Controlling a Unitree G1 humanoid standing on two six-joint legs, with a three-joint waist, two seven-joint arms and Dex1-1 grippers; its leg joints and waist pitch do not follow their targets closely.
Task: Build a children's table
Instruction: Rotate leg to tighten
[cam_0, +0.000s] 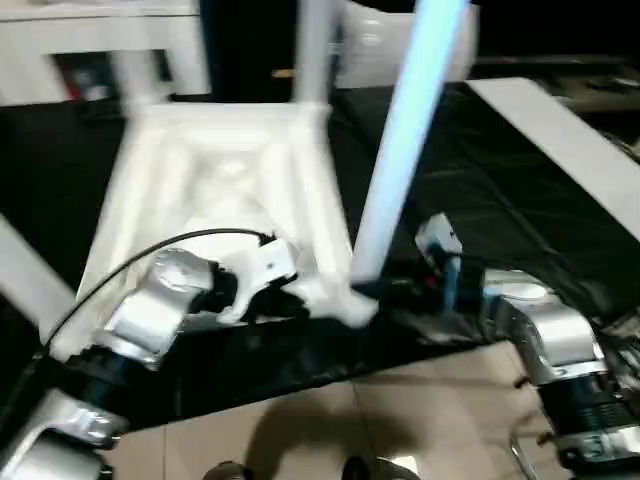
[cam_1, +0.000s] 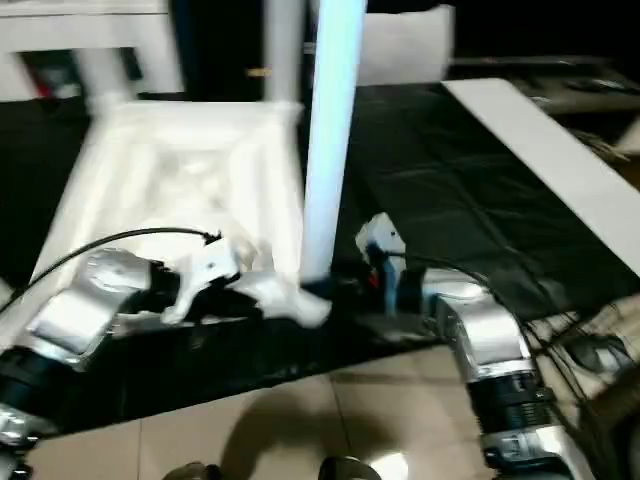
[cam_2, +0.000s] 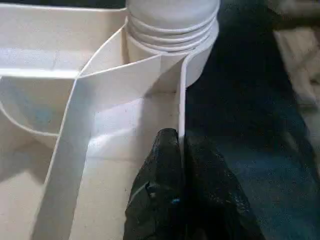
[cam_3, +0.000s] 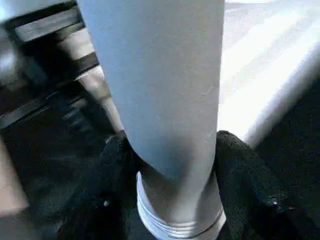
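1. The children's table (cam_0: 225, 190) lies upside down on a black cloth (cam_0: 470, 190), its ribbed underside facing up.
2. Legs stand screwed into both far corner sockets of the table; another leg (cam_0: 405, 140) rises at a slight tilt from the table's near corner on the robot's right.
3. The left gripper (cam_2: 182, 150) is pinched closed on the thin side wall of the table, one black finger (cam_2: 162, 175) inside the wall and the other outside, just short of the threaded corner socket (cam_2: 172, 30).
4. The right gripper (cam_3: 172, 150) has its fingers (cam_3: 245, 180) set on either side of the tilted leg's lower end, just above its threaded ring (cam_3: 180, 227), clasping it at about half its spread.
5. A flat white board (cam_0: 560, 150) lies on the cloth well to the right of the table.
6. A white cabinet (cam_0: 90, 45) stands beyond the table's far left corner.
7. Pale floor tiles (cam_0: 330, 430) show nearer than the table, at the cloth's edge.
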